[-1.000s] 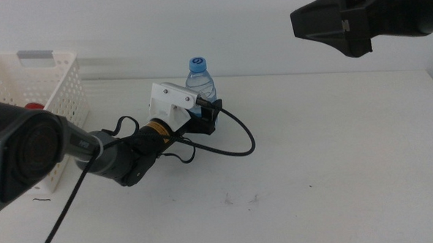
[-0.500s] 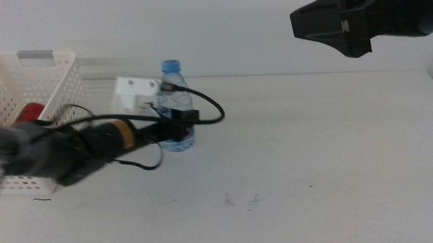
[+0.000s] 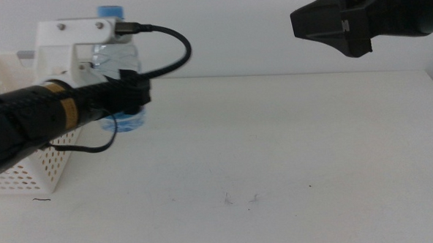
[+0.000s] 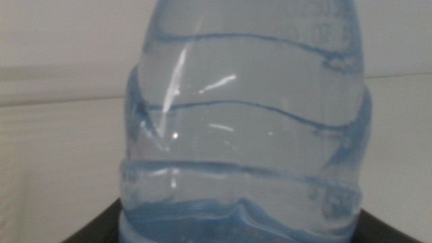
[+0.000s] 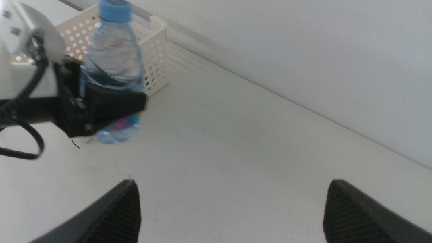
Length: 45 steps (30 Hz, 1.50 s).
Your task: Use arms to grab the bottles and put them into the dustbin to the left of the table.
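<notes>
My left gripper (image 3: 133, 96) is shut on the small clear water bottle (image 3: 118, 56) with the blue cap and holds it upright above the table (image 3: 276, 148), just right of the white dustbin (image 3: 14, 171). In the left wrist view the bottle (image 4: 243, 135) fills the picture, with the dark jaws at its base. The right wrist view shows the bottle (image 5: 118, 54), the left gripper (image 5: 111, 101) and the dustbin (image 5: 152, 47) behind them. My right gripper (image 5: 233, 216) is open and empty, high over the table's right side (image 3: 344, 21). The red can and the yellow tea bottle are out of view.
The left arm's white wrist block (image 3: 70, 36) and black cable (image 3: 176, 43) stand over the dustbin's right wall. A few small dark scuff marks (image 3: 238, 200) lie on the tabletop near the front.
My left gripper has lifted the water bottle and carried it left, from the table's middle back to beside the dustbin. The right arm has not moved.
</notes>
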Motion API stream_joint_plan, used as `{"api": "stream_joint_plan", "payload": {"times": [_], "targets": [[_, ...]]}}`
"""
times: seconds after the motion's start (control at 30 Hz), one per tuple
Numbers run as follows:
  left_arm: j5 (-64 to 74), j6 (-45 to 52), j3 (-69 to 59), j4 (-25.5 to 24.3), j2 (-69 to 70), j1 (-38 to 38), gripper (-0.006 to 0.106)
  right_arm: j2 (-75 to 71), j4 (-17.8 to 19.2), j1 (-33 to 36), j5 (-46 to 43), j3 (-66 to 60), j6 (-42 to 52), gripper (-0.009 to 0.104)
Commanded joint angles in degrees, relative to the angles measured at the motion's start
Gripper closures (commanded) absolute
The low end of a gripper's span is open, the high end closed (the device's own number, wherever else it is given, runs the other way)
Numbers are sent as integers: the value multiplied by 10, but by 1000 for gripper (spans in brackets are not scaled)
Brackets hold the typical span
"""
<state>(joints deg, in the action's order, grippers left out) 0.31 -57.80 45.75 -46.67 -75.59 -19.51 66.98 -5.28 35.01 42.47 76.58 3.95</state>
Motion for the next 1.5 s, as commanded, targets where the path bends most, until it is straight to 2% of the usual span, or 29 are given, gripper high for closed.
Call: {"api": "stream_joint_plan", "payload": {"times": [0.0, 0.17, 0.4, 0.43, 0.5, 0.53, 0.6, 0.67, 0.73, 0.77, 0.8, 0.87, 1.0, 1.2, 1.47], "targets": [[45, 0, 11, 11, 25, -4, 102, -3, 5, -3, -3, -4, 1, 4], [120, 44, 35, 12, 29, -5, 102, -3, 5, -3, -3, -4, 1, 4], [115, 53, 42, 10, 29, -5, 102, -3, 5, -3, -3, -4, 1, 4], [116, 56, 44, 33, 29, -4, 102, -3, 5, -3, -3, -4, 1, 4], [141, 112, 61, 106, 29, 17, 102, -3, 5, -3, -3, -4, 1, 4], [160, 168, 75, 166, 29, 32, 102, -3, 5, -3, -3, -4, 1, 4], [203, 350, 107, 303, 28, 69, 102, -3, 3, -3, -3, -4, 1, 4], [237, 542, 148, 480, 21, 127, 102, -3, 6, -3, -3, -4, 1, 4], [277, 680, 191, 617, 6, 193, 102, -3, 6, -3, -3, -4, 1, 4], [301, 729, 216, 653, -7, 229, 102, -3, 6, -3, -3, -4, 1, 4], [326, 759, 241, 668, -22, 261, 102, -3, 6, -3, -3, -4, 1, 4], [380, 774, 295, 672, -58, 309, 102, -3, 6, -3, -3, -4, 1, 4], [458, 774, 386, 658, -134, 359, 102, -3, 5, -3, -3, -4, 1, 4], [533, 773, 469, 612, -249, 367, 102, -3, 5, -3, -3, -4, 1, 4], [530, 785, 470, 588, -338, 367, 101, -3, 5, -3, -3, -4, 1, 4]]}}
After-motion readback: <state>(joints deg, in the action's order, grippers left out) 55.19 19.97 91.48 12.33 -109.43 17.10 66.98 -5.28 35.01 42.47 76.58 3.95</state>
